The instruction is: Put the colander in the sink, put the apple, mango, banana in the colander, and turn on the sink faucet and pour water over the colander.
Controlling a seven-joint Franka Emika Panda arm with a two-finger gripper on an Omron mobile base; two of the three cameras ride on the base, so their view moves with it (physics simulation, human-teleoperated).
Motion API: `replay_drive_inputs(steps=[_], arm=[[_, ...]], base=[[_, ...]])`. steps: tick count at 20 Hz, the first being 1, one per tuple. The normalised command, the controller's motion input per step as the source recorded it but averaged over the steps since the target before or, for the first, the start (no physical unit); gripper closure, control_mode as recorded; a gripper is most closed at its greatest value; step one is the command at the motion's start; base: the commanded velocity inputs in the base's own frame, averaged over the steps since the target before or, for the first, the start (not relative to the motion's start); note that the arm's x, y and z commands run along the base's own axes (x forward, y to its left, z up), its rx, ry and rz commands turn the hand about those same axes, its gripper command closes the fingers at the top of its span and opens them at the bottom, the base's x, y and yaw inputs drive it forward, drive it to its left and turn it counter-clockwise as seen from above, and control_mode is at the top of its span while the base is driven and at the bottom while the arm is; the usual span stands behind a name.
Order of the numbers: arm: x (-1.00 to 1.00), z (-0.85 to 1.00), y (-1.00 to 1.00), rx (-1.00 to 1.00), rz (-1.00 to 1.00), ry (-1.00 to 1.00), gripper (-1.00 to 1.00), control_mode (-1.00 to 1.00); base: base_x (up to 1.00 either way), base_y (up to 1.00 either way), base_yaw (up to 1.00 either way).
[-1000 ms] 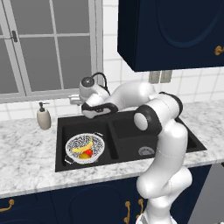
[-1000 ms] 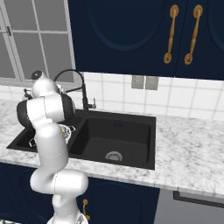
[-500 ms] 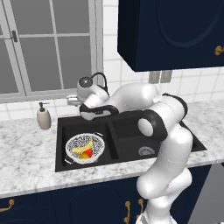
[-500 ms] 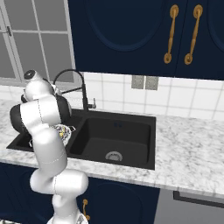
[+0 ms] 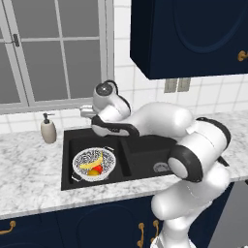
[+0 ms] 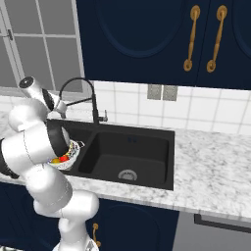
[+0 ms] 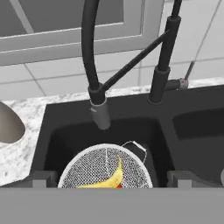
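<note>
Gripper [image 7: 112, 180] over left basin, jaws wide, holding nothing.
I see the banana [image 7: 109, 178] lying in the colander [image 7: 105, 168] under the faucet [image 7: 98, 70] spout.

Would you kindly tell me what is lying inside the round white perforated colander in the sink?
Inside the round white perforated colander lie a long yellow banana and a small red apple. An orange-yellow patch beside them may be the mango.

Matt black double sink [image 5: 145, 145], speckled grey-white marble table [image 5: 29, 179], glossy navy cabinet doors [image 6: 142, 39], perforated white round colander [image 7: 94, 164].
</note>
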Motion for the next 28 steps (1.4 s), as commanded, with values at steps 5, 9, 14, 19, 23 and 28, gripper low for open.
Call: replay_drive_inputs(steps=[5,9,14,19,23,28], arm=[[-0.64,0.13,-0.95,0.0,0.27,-0.09,-1.0,-1.0],[-0.39,0.03,-0.83,-0.03,0.48,-0.08,-1.0,-1.0],[-0.08,0.0,-0.76,-0.05,0.53,-0.07,-1.0,-1.0],[0.21,0.06,-0.83,-0.02,0.2,-0.01,-1.0,-1.0],[0.41,-0.07,-0.61,-0.13,0.05,-0.01,-1.0,-1.0],[0.52,-0.1,-0.31,-0.12,0.0,-0.03,-1.0,-1.0]], base=[[0.0,0.0,0.0],[0.0,0.0,0.0],[0.0,0.0,0.0],[0.0,0.0,0.0],[0.0,0.0,0.0],[0.0,0.0,0.0]])
